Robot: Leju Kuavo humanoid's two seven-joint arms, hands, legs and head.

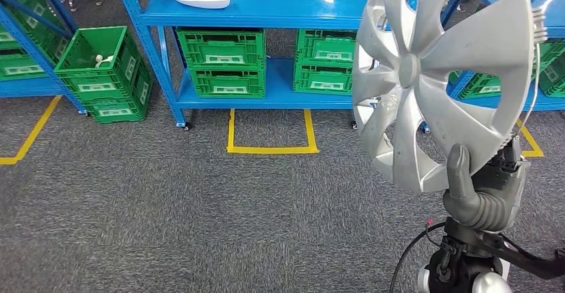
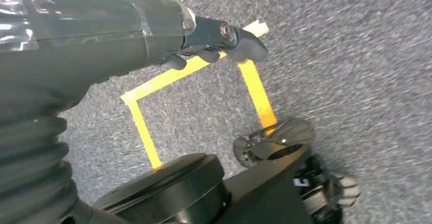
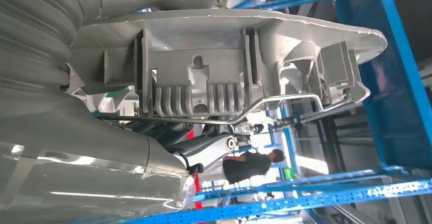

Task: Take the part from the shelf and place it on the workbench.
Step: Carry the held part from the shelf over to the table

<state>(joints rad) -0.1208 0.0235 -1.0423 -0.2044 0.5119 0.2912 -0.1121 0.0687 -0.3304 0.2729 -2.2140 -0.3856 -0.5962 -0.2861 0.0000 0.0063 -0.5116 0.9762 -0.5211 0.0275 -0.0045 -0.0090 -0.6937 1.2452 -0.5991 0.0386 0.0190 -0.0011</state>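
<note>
Wheel cover gripped by right hand, raised at 3 o'clock.
Head view: disc upright, face toward the camera; open carpet before blue shelf. Left wrist view: left hand, fingers curled, holds nothing. Right wrist view: cover's ribbed back against the palm.

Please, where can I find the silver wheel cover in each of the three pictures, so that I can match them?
Head view: the silver wheel cover stands upright at the right, face to the camera, its lower rim gripped by the right hand.
Left wrist view: not in it.
Right wrist view: its ribbed back side spans the upper middle, with a wire ring along it.
Shared landmark: the blue shelf, seen in the head view and the right wrist view.
</note>
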